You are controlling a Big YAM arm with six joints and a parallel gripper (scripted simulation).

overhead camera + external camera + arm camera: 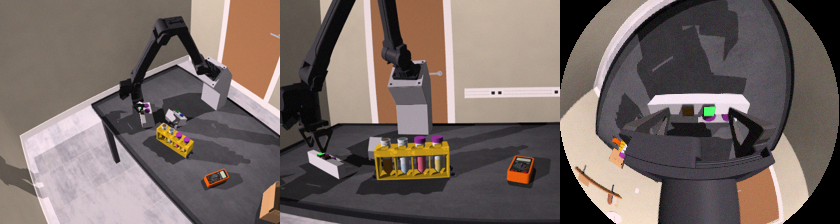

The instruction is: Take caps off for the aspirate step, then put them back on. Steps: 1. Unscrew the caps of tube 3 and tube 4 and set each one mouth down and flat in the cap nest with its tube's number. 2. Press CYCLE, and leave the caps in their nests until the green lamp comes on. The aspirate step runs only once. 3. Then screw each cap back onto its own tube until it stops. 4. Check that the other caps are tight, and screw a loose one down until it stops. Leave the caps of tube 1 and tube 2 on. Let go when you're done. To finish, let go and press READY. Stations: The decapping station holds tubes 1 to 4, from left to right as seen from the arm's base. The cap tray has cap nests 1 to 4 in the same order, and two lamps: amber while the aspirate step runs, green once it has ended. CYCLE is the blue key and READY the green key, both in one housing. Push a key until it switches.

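My gripper point(137, 106) point(315, 146) point(699, 110) is open and empty, hanging just above the lamp end of the white cap tray point(147, 120) point(327, 166) point(666, 102). The green lamp point(140, 108) point(321, 154) point(709, 111) is lit. Two purple caps point(146, 105) point(147, 110) lie in tray nests; one shows in the exterior view point(333, 158). In the yellow rack point(175, 143) point(412, 150), two tubes point(385, 142) point(402, 141) stand uncapped. The other two tubes wear purple caps point(419, 139) point(437, 138) point(178, 135) point(186, 139).
The grey key housing point(175, 118) point(371, 148) with the green key point(177, 110) and blue key point(181, 115) sits between tray and rack. An orange multimeter point(216, 177) point(520, 169) lies apart. The arm's grey base point(216, 90) point(412, 105) stands behind. A cardboard box point(271, 202) is at the table corner.
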